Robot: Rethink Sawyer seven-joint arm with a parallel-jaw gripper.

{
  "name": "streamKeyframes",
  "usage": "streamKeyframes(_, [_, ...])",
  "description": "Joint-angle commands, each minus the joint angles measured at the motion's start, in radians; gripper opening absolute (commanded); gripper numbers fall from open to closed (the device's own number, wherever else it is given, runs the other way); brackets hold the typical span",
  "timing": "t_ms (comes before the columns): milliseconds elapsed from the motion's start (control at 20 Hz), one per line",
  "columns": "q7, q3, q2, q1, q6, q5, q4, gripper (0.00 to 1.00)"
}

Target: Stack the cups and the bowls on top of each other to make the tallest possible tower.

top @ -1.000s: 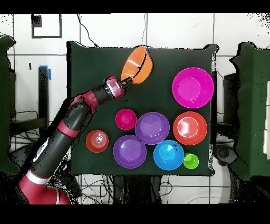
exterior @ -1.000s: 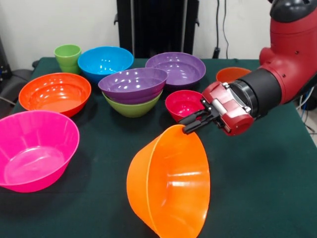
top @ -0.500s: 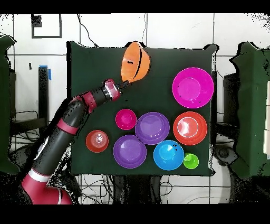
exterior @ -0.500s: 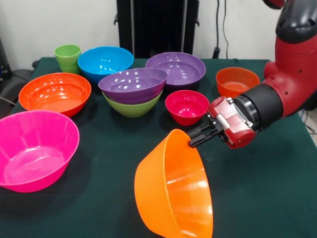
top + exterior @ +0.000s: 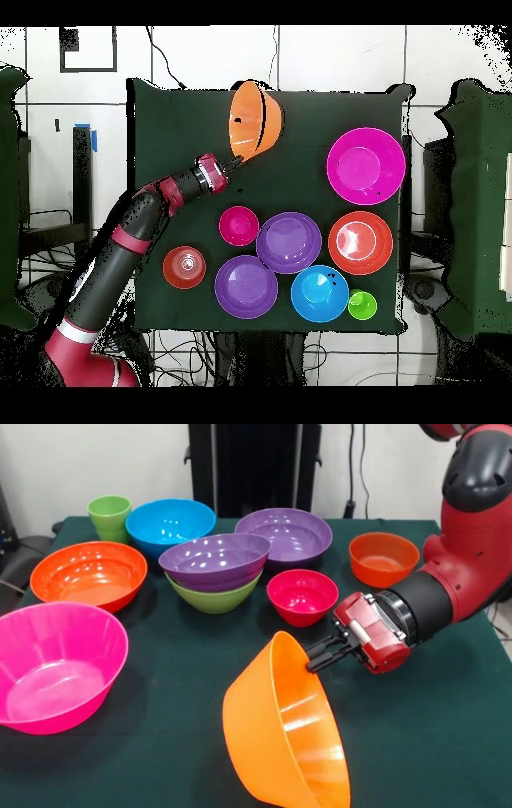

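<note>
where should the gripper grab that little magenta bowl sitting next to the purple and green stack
Take the small magenta bowl by its rim, coming straight down from above with one jaw inside and one outside. It sits upright and open, so the thin rim is exposed; its rounded glossy sides would likely slip. The side away from the purple-on-green stack looks freest.

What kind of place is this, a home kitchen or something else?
Probably a robotics lab, not a kitchen. A red robot arm works at a table covered in dark green cloth, cables lie on the tiled floor around it, and the plastic bowls are empty.
</note>
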Motion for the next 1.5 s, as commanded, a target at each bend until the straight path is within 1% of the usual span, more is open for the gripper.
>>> streamKeyframes(50, [0.259,0.087,0.032,0.025,0.122,-0.018,-0.199,0.0])
streamKeyframes(200, [0.259,0.109,0.028,0.038,0.113,-0.02,-0.188,0.0])
streamKeyframes(300, [0.275,0.107,0.03,0.043,0.126,-0.025,-0.188,0.0])
streamKeyframes(400, [0.264,0.121,0.022,0.052,0.13,-0.032,-0.18,0.0])
streamKeyframes(550, [0.188,0.202,-0.011,0.087,0.085,-0.043,-0.139,0.0])
streamKeyframes(650, [0.126,0.265,-0.04,0.112,0.038,-0.055,-0.105,0.0])
streamKeyframes(750, [0.053,0.341,-0.081,0.142,-0.021,-0.08,-0.061,0.0])
streamKeyframes(800, [-0.002,0.401,-0.117,0.162,-0.072,-0.101,-0.026,0.0])
streamKeyframes(850, [-0.022,0.434,-0.14,0.172,-0.097,-0.119,-0.008,0.0])
streamKeyframes(900, [-0.067,0.492,-0.182,0.189,-0.144,-0.146,0.029,0.0])
streamKeyframes(950, [-0.084,0.521,-0.208,0.196,-0.169,-0.169,0.048,0.0])
streamKeyframes(1000, [-0.131,0.582,-0.263,0.207,-0.226,-0.206,0.09,0.0])
streamKeyframes(1050, [-0.145,0.613,-0.296,0.21,-0.254,-0.236,0.111,0.0])
streamKeyframes(1100, [-0.172,0.66,-0.347,0.214,-0.301,-0.279,0.146,0.0])
streamKeyframes(1150, [-0.172,0.679,-0.373,0.215,-0.32,-0.312,0.162,0.0])
streamKeyframes(1200, [-0.186,0.712,-0.419,0.215,-0.357,-0.359,0.192,0.0])
streamKeyframes(1300, [-0.185,0.751,-0.482,0.211,-0.403,-0.443,0.226,0.0])
streamKeyframes(1500, [-0.164,0.797,-0.583,0.187,-0.466,-0.596,0.269,0.0])
